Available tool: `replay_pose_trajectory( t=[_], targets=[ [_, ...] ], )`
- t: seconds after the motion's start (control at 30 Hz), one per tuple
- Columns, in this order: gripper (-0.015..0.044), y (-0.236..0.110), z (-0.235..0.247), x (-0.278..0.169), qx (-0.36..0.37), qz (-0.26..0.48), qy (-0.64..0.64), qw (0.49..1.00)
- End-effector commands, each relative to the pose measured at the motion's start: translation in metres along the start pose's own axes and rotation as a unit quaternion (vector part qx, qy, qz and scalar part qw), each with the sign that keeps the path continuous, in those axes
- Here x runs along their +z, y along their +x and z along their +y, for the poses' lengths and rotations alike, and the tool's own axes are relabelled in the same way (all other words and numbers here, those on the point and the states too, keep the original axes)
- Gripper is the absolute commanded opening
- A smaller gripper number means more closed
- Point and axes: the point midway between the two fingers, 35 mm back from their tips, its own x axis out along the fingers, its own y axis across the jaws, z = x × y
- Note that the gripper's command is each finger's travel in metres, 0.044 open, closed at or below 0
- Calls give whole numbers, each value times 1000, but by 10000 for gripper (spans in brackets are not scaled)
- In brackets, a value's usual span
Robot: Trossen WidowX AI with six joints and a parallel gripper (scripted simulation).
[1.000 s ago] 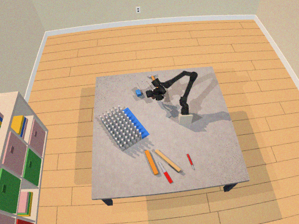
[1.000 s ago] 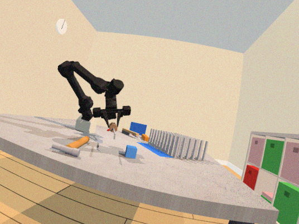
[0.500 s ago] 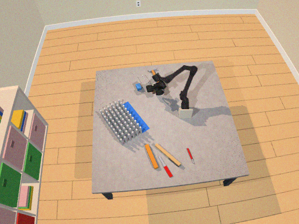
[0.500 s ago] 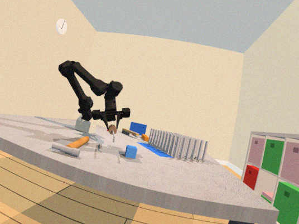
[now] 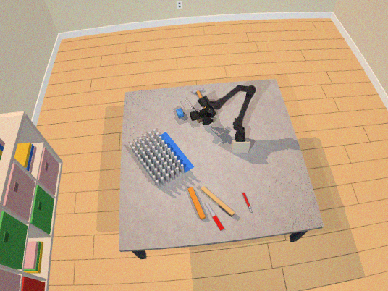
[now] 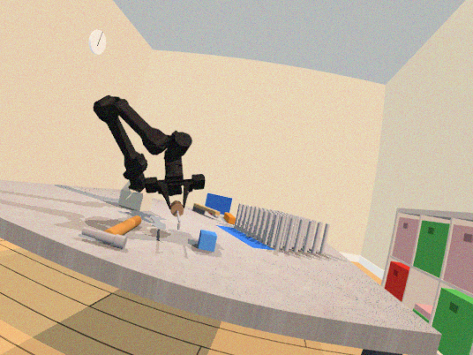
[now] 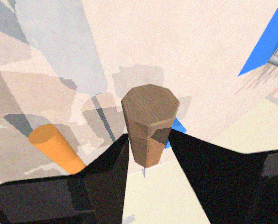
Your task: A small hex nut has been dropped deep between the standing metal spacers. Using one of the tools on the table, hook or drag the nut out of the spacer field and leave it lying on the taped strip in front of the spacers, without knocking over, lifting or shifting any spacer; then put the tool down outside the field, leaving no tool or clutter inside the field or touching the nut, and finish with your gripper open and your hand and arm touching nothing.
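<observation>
My gripper (image 5: 197, 115) (image 6: 176, 200) (image 7: 148, 135) is shut on the brown wooden handle (image 6: 176, 207) (image 7: 150, 120) of a pick tool. Its thin metal shaft (image 6: 178, 222) points down at the table. I hold it just above the table, beside a small blue cube (image 5: 179, 112) (image 6: 207, 240). The block of standing grey spacers (image 5: 155, 157) (image 6: 282, 231) is well away from the gripper, with the blue taped strip (image 5: 177, 151) (image 6: 243, 236) (image 7: 260, 50) along its near side. The hex nut is hidden among the spacers.
An orange-handled tool (image 5: 199, 94) (image 6: 123, 227) (image 7: 55, 147) lies close to the gripper. An orange bar (image 5: 196, 203), a wooden bar (image 5: 218, 200), a red-handled tool (image 5: 217, 219) and a small red tool (image 5: 247, 201) lie near the table's front edge. A grey object (image 5: 218, 133) lies by the arm base.
</observation>
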Motion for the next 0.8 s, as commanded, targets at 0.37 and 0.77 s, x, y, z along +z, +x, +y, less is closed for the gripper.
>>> replay_pose_trajectory(
  t=[0.37,0.77],
  targets=[
    [0,8,3,4,-4,3,-2,1000],
    [0,14,7,7,-4,6,-3,1000]
  ],
)
